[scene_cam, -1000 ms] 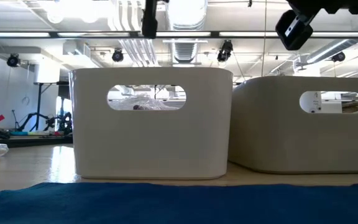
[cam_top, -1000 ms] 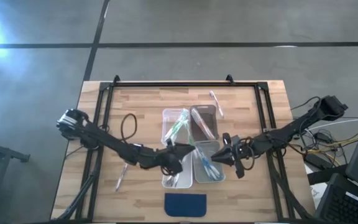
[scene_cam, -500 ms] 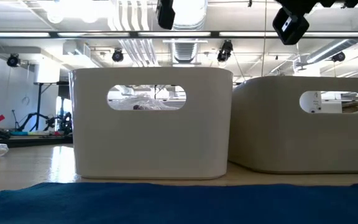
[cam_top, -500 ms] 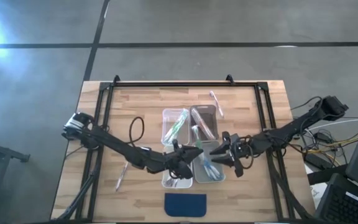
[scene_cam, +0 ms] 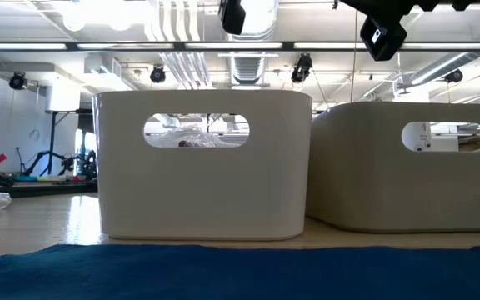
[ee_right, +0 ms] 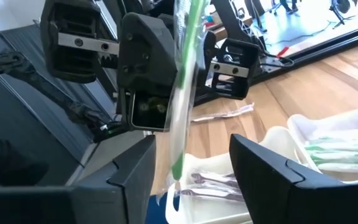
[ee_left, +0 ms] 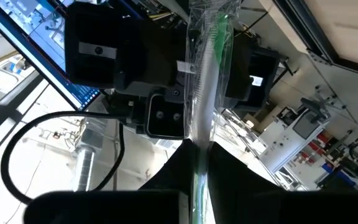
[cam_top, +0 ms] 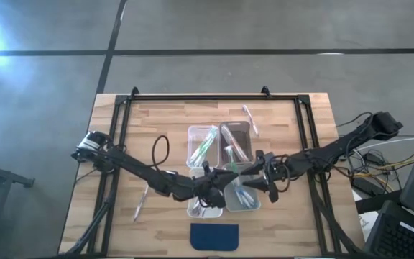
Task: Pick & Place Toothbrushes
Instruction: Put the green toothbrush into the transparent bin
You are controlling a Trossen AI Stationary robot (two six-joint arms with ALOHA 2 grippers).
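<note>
Four opaque plastic bins (cam_top: 237, 144) are grouped mid-table, two of them directly beneath the jaws. A dark blue pad (cam_top: 214, 236) is laid well short of the jaws, at the wooden table's (cam_top: 171, 115) near edge. Monitors (ee_left: 39, 37) are seen beyond them.

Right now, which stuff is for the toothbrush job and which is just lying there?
For the job:
- wrapped green toothbrush, gripped by the left end effector, with the open right end effector around it
- loose toothbrushes on the table
- binned toothbrushes in the opaque bins

Just lying about:
- dark blue pad
- cables beside the table
</note>
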